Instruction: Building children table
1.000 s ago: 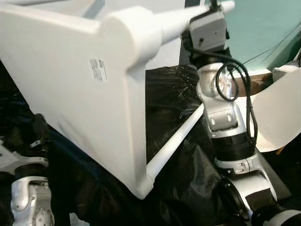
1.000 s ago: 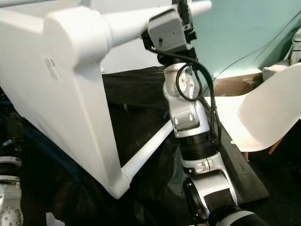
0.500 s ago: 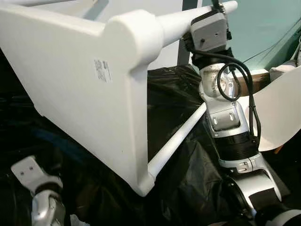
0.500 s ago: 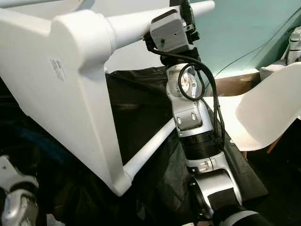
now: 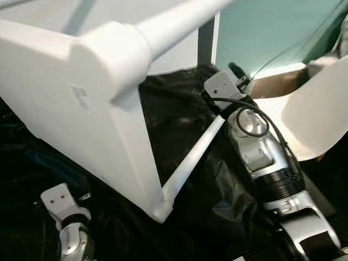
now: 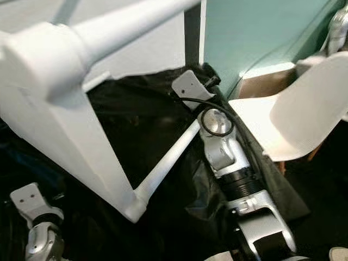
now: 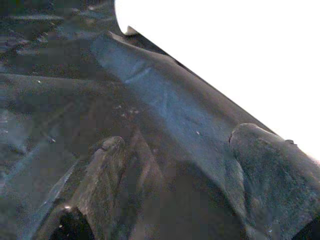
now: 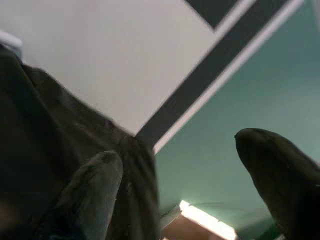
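Left eye view: the white children's table point(image 5: 103, 119) stands tipped on its side on black plastic sheeting point(image 5: 212, 201). Its flat top faces the camera, 1 round leg point(image 5: 174, 24) juts toward the upper right, and a lower leg point(image 5: 193, 157) runs along the sheeting from the bottom corner toward the right arm's wrist. The right hand point(image 5: 235, 70) is raised just beyond that leg's far end, apart from the upper leg. The left arm point(image 5: 68, 225) sits low beside the tabletop's bottom edge. A white chair point(image 5: 312, 119) stands at the right, before a teal wall.

Right eye view: the same scene, with the chair seat point(image 6: 288, 119) near the right arm.

Left wrist view: the left hand point(image 7: 180, 190) is open, its 2 dark fingers point(image 7: 100, 170) spread over the sheeting, with the bright white tabletop close ahead.

Right wrist view: the right hand's fingers point(image 8: 95, 190) are spread wide and empty, pointing at the wall.
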Tool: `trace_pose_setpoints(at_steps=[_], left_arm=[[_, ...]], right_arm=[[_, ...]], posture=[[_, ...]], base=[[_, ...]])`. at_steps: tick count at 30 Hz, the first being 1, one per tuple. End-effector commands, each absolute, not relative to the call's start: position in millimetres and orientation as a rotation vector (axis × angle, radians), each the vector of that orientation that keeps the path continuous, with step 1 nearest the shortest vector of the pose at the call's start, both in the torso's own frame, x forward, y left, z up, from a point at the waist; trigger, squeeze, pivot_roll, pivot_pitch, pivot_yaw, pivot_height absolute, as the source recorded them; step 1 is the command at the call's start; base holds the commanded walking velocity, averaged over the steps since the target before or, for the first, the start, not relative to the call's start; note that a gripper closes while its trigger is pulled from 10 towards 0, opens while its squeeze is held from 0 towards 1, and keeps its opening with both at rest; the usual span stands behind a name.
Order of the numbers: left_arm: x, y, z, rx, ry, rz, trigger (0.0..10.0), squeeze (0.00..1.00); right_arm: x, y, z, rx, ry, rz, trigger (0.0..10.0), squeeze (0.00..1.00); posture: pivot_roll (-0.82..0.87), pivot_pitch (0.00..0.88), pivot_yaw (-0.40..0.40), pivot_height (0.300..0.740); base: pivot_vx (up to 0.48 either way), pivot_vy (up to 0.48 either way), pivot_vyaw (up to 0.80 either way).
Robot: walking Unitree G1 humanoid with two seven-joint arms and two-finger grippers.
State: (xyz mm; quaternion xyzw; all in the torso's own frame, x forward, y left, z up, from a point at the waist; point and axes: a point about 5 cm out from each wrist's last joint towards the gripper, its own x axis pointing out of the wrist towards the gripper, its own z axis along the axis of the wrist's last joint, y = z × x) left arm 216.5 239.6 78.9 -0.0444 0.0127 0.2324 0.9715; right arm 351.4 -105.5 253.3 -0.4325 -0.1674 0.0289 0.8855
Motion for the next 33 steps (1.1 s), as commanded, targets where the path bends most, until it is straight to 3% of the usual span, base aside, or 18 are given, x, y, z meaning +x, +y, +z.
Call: trace_pose_setpoints(at_steps=[1, 9, 12, 13, 16, 19, 22, 33], left_arm=[[214, 237, 71, -0.070, 0.054, 0.473, 10.0, 0.00], [216, 227, 69, -0.053, 0.039, 0.451, 10.0, 0.00], [217, 226, 72, -0.047, 0.009, 0.453, 10.0, 0.00], [217, 227, 78, -0.045, -0.036, 0.455, 10.0, 0.00], [213, 227, 83, -0.036, -0.076, 0.447, 10.0, 0.00], [211, 225, 83, -0.026, -0.080, 0.433, 10.0, 0.00], [205, 214, 82, 0.017, -0.087, 0.368, 10.0, 0.00], [202, 193, 94, 0.083, -0.170, 0.248, 10.0, 0.00]], right_arm=[[347, -96, 263, -0.913, -0.405, 0.086, 10.0, 0.00], [342, -117, 249, -0.886, -0.330, 0.063, 10.0, 0.00], [338, -124, 233, -0.786, -0.262, 0.057, 10.0, 0.00], [327, -128, 219, -0.631, -0.242, 0.081, 10.0, 0.00], [309, -134, 201, -0.402, -0.220, 0.096, 10.0, 0.00], [300, -140, 188, -0.314, -0.186, 0.083, 10.0, 0.00], [285, -144, 162, -0.310, -0.145, 0.106, 10.0, 0.00], [277, -138, 150, -0.286, -0.156, 0.173, 10.0, 0.00]], posture=[[-0.04, 0.007, 0.069, 0.740], [-0.05, 0.004, 0.065, 0.740], [-0.06, 0.003, 0.066, 0.740], [-0.06, 0.000, 0.070, 0.740], [-0.06, 0.000, 0.074, 0.740], [-0.06, 0.000, 0.076, 0.740], [-0.06, 0.000, 0.080, 0.740], [-0.04, 0.000, 0.070, 0.740]], base=[[0.000, 0.000, 0.00], [0.000, 0.000, 0.00], [0.000, 0.000, 0.00], [0.000, 0.000, 0.00], [0.000, 0.000, 0.00], [0.000, 0.000, 0.00], [0.000, 0.000, 0.00], [0.000, 0.000, 0.00]])
